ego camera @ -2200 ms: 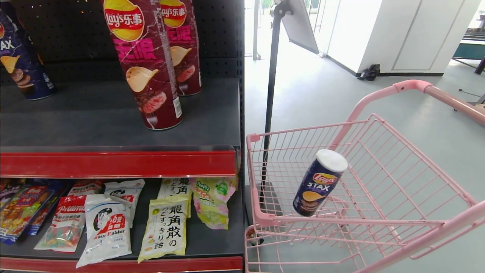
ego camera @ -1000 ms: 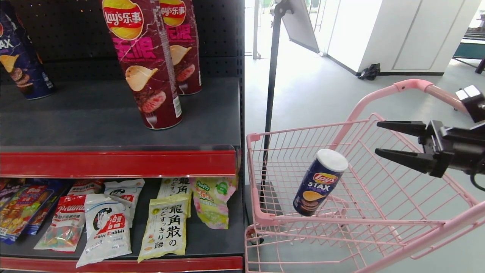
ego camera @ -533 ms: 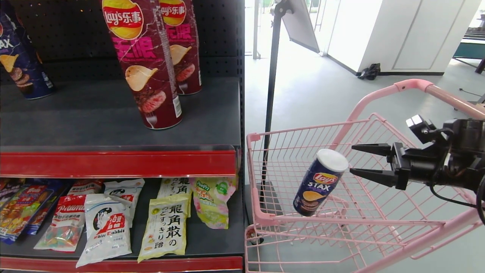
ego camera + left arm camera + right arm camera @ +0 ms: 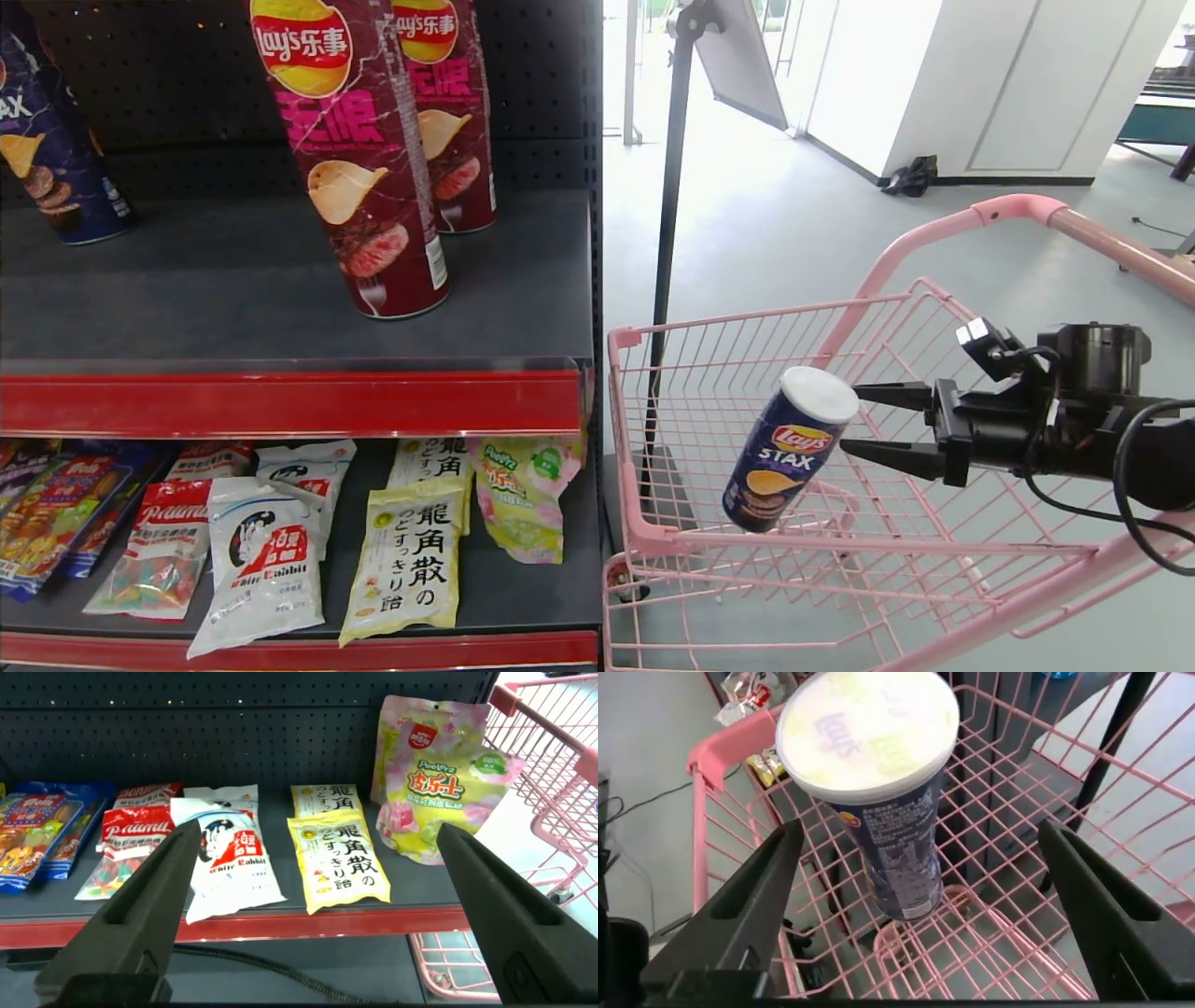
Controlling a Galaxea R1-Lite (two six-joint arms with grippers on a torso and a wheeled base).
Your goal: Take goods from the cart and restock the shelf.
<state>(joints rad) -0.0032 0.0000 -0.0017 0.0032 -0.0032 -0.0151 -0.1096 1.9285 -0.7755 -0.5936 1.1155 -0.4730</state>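
Navy chip can (image 4: 790, 450) leaning in the pink cart (image 4: 644, 534), my right gripper (image 4: 850, 419) spread wide at its top.

Cardboard tube with a plastic lid, so I judge it light, stiff along its length, crushable if squeezed hard, and smooth enough to slip. I'd take it across the wall just under the lid, not on the lid itself, which could pop off. It sits tilted away from the shelf, toward the cart's handle side, base by the near rim. My right arm lies level across the basket from the handle side, fingers apart with the tips just beside the lid end, not yet closed on it. The left gripper (image 4: 318, 924) hangs open, facing the lower shelf's front edge.
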